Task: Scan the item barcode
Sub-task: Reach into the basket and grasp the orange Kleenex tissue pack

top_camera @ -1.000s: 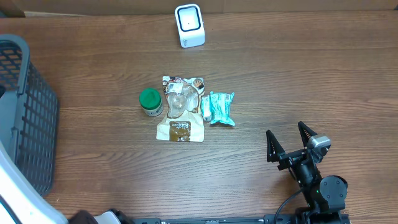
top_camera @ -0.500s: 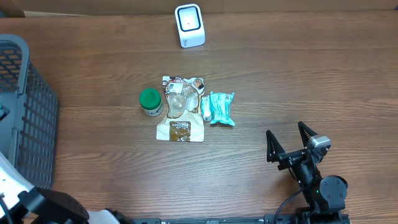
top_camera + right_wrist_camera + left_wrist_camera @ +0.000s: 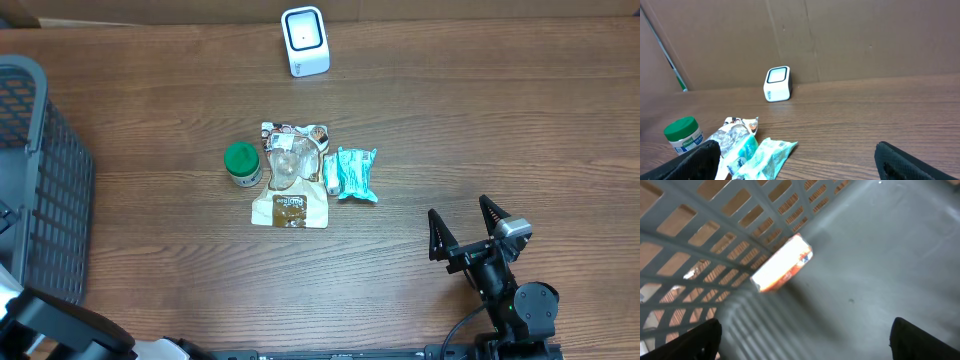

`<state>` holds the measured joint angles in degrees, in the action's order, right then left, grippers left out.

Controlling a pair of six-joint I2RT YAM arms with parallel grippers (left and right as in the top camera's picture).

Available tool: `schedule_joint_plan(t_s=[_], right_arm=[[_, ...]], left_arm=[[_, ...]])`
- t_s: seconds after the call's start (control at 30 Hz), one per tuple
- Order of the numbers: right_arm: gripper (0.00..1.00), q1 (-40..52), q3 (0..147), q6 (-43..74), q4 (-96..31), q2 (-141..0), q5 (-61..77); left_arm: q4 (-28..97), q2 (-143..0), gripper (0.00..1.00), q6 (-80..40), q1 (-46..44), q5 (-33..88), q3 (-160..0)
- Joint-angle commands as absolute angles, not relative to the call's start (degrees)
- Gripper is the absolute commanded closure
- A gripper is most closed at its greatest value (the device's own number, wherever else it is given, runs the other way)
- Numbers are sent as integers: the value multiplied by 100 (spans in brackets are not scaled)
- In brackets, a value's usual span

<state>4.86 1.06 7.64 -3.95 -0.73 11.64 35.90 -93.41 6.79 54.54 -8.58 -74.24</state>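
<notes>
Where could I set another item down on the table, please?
Bare wood lies between the scanner and the snack bag, between the basket and the green-lidded jar, and from the teal packet out to the right gripper. Crowded: jar, bag and packet huddle mid-table.

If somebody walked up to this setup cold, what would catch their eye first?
Most likely the small cluster at the centre of the table: a green-lidded jar, a clear snack bag and a teal packet lying side by side. Next come the white scanner, standing alone at the far edge, and the grey basket on the left, where an orange-and-white box lies on the floor beside the slotted wall.
</notes>
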Motion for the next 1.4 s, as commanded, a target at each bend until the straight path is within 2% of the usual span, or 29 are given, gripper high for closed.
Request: schedule_joint_plan(t_s=[0.0,0.2,0.47,0.57,1.1,1.27,1.37], right_arm=[[0,454,45,742,-368,-16,1164],[0,454,45,742,-366,-16,1164],[0,454,45,742,-366,-16,1162],[0,454,45,742,-366,-16,1164],[0,454,45,742,-366,-16,1164],[0,454,45,742,-366,-16,1164],[0,454,45,742,-366,-16,1164]], left_arm=[[3430,-9684,6,1186,5540,-788,-7349],[3122,-10189,8,1981,5548,-810,-7349],[2453,-10516,7,2298,5553,-810,-7349],[2429,-10661,12,2792,5603,-810,-7349],[2130,-10890,21,2458,6112,-648,-7349],[2086,-10958,27,2460,6206,-185,-7349],[2049,-10989,34,2460,6206,-143,-7349]])
